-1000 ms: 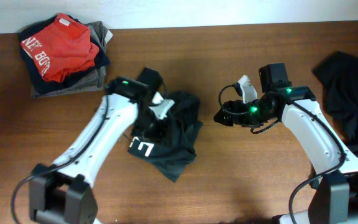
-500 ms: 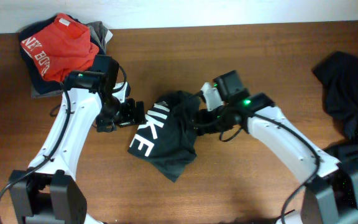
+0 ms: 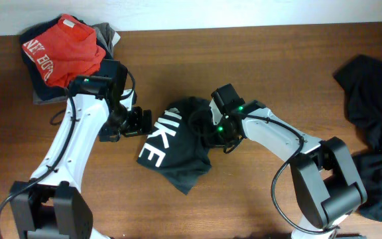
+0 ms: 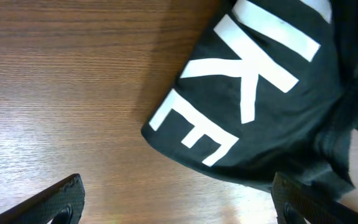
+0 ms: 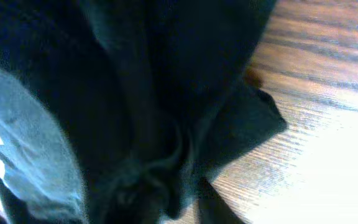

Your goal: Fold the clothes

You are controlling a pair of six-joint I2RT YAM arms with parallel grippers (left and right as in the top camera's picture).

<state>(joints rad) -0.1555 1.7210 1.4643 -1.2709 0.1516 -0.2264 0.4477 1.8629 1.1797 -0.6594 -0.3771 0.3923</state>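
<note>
Clothes (image 3: 174, 149) lie in three lots on the worktop (image 3: 264, 60): a stack (image 3: 65, 56) at the far left corner that looks done, a lettered charcoal T-shirt (image 4: 260, 81) crumpled in the middle, and a dark heap (image 3: 370, 113) at the right edge, unfolded. The left tool (image 3: 141, 123) stands open just beside the shirt. The right tool (image 3: 207, 129) is buried in the shirt's right edge, and I cannot tell whether it grips. Most of the folding seems left.

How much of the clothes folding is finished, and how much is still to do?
Looks done: the red-topped pile in the far left corner. In hand: the black T-shirt, crumpled mid-table, with the right end effector at its edge and the left end effector open beside it. Left: folding that shirt, then the dark heap at the right edge.
</note>
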